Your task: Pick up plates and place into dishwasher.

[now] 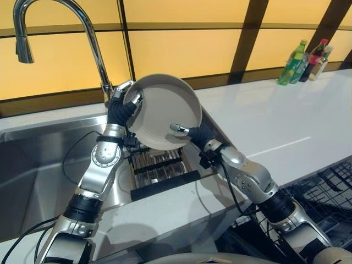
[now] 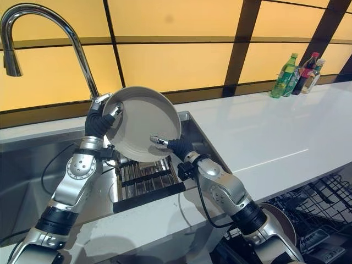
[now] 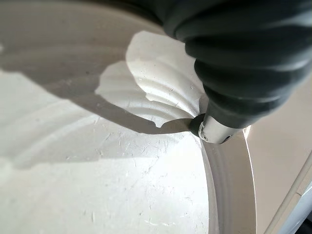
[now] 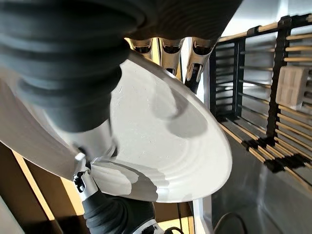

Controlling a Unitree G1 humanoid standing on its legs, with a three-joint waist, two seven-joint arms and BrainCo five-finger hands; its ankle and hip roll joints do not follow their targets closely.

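Note:
A round white plate point(image 1: 162, 110) is held tilted on edge above the sink's rack, its hollow face toward me. My left hand point(image 1: 118, 110) grips its upper left rim, fingers curled over the edge and thumb point(image 3: 214, 129) pressed on the inside. My right hand point(image 1: 198, 135) is closing on the lower right rim, with the thumb on the face and the fingers point(image 4: 168, 48) behind the plate point(image 4: 165, 141). The dishwasher's dark wire rack point(image 2: 313, 214) stands open at the lower right, with another plate point(image 2: 278, 217) in it.
A slatted drying rack point(image 1: 159, 170) lies across the steel sink point(image 1: 33, 165), under the plate. A tall chrome faucet point(image 1: 82, 22) arches at the back left. The white countertop point(image 1: 275, 126) runs to the right, with bottles point(image 1: 305, 58) at its far end.

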